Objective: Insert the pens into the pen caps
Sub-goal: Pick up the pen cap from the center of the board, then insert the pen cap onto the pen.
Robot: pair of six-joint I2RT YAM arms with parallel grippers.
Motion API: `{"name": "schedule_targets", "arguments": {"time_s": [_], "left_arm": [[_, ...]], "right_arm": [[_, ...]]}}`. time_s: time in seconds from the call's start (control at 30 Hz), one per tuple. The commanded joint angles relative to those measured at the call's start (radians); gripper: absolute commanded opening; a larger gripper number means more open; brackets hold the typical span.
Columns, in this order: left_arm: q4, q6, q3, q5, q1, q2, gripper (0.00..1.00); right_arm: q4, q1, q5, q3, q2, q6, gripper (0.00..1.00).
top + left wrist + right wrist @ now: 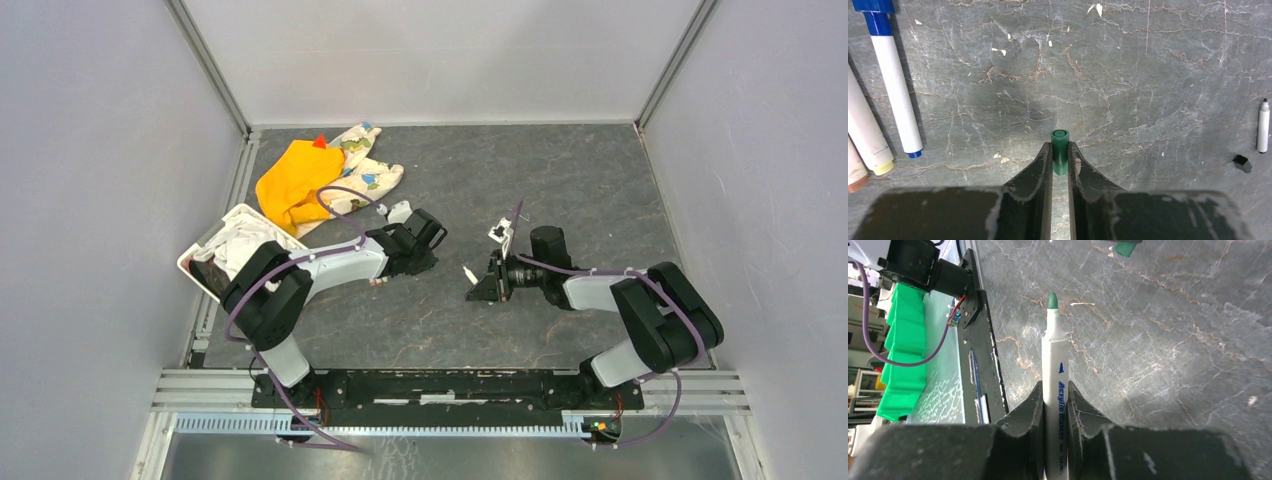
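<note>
Left wrist view: the left gripper (1060, 156) pinches the dark green pen cap (1060, 139) between its 2 fingers, the jaws drawn close against the cap's sides and its round end poking out past the fingertips over the dark marbled table (1148, 75). At the left edge of that view 3 white-barrelled pens lie side by side: a blue-capped pen (895, 90), a yellow-ended pen (865, 132) and an orange-ended pen (853, 172). Near the right edge lies a black-tipped pen (1263, 127), with a small black cap (1242, 163) just beside it. In the right wrist view the right gripper (1055, 392) is clamped on the green-tipped pen (1054, 360), whose printed barrel runs straight out between the 2 fingers, bare tip forward. The green cap shows at the top edge of that view, off to the right of the tip and well apart from it. In the top external view the 2 grippers face each other mid-table with a gap between them. An orange cloth (290, 182) and a patterned cloth (368, 165) lie touching at the far left, and a white bin (205, 240) sits beside the left arm.
</note>
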Motion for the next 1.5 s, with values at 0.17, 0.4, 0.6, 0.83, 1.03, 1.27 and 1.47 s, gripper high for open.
{"name": "schedule_targets", "arguments": {"time_s": [0.17,0.4,0.6,0.83,1.03,1.27,1.47], "left_arm": [[0.122,-0.168,-0.043,0.010,0.001,-0.033,0.02],[0.160,-0.206,-0.067,0.049,0.000,-0.028,0.02],[0.178,-0.220,-0.075,0.073,-0.004,-0.026,0.02],[0.180,-0.233,-0.073,0.087,-0.018,-0.020,0.02],[0.180,-0.246,-0.071,0.091,-0.022,-0.017,0.02],[0.160,-0.249,-0.065,0.077,-0.023,-0.028,0.02],[0.160,-0.250,-0.065,0.078,-0.023,-0.031,0.02]], "right_arm": [[0.156,0.094,0.208,0.000,0.125,0.210,0.00],[0.139,0.110,0.225,0.028,0.183,0.228,0.00],[0.102,0.115,0.225,0.056,0.230,0.271,0.00],[0.086,0.122,0.208,0.076,0.254,0.309,0.00],[0.070,0.136,0.179,0.094,0.282,0.323,0.00],[0.046,0.144,0.179,0.107,0.294,0.331,0.00],[0.024,0.144,0.184,0.116,0.297,0.324,0.00]]}}
